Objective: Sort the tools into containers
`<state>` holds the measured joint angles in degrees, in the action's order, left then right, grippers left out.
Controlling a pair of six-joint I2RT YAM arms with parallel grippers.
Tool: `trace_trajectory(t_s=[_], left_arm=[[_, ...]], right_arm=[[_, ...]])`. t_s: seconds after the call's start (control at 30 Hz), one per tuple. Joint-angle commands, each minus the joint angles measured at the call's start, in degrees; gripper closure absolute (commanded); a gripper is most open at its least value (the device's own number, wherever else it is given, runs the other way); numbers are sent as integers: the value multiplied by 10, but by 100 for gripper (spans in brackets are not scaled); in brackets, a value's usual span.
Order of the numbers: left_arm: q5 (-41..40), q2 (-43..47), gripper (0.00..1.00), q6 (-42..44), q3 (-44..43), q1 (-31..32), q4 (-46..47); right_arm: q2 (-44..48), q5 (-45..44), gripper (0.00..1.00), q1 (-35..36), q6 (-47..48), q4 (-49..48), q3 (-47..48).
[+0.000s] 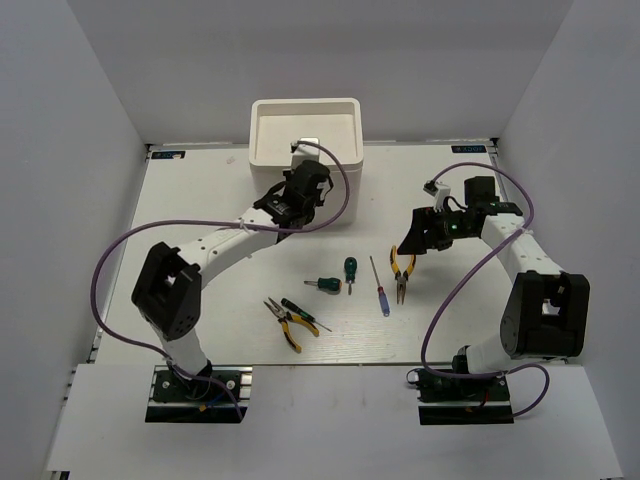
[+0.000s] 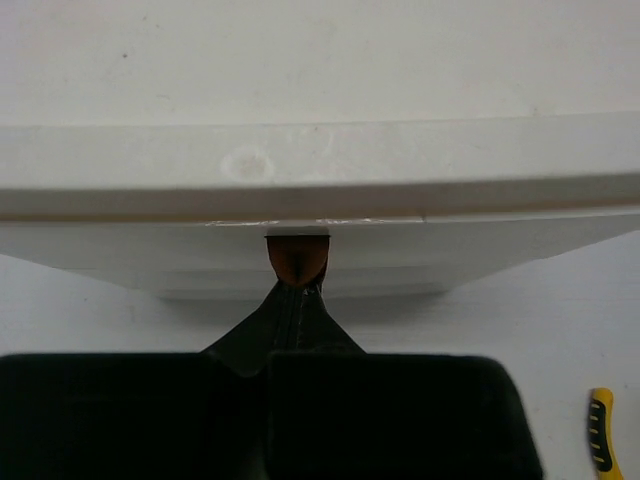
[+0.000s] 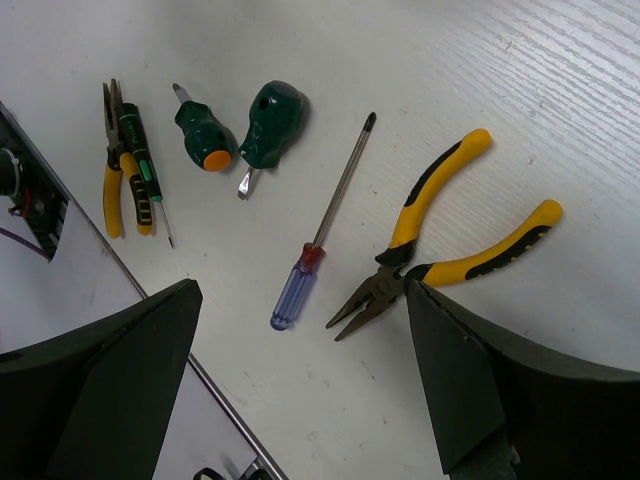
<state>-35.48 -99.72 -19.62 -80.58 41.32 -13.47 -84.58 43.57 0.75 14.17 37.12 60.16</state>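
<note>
Right wrist, blue-handled screwdriver (image 3: 326, 220) diagonal, tip upper-right

Organizer (image 1: 268, 160) at rear — six tools (image 1: 350, 268) scattered on table (image 1: 200, 200) before it.

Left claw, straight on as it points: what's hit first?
The brown drawer handle on the front of the white organizer. The left claw looks right at it, maybe touching; depth is unclear.

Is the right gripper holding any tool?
No, the right gripper has its jaws wide open and empty, while the blue screwdriver and the pliers lie on the table.
</note>
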Motion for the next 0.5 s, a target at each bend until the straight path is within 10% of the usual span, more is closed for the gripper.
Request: trace_trajectory(t_s=[0.0,0.47], left_arm=[[35,55,100,-23,48,5,-17],[86,112,100,-53,128,39,-43]], right_arm=[[17,9,11,-1,11,-6,0],[5,11,10,-1,17,-5,16]])
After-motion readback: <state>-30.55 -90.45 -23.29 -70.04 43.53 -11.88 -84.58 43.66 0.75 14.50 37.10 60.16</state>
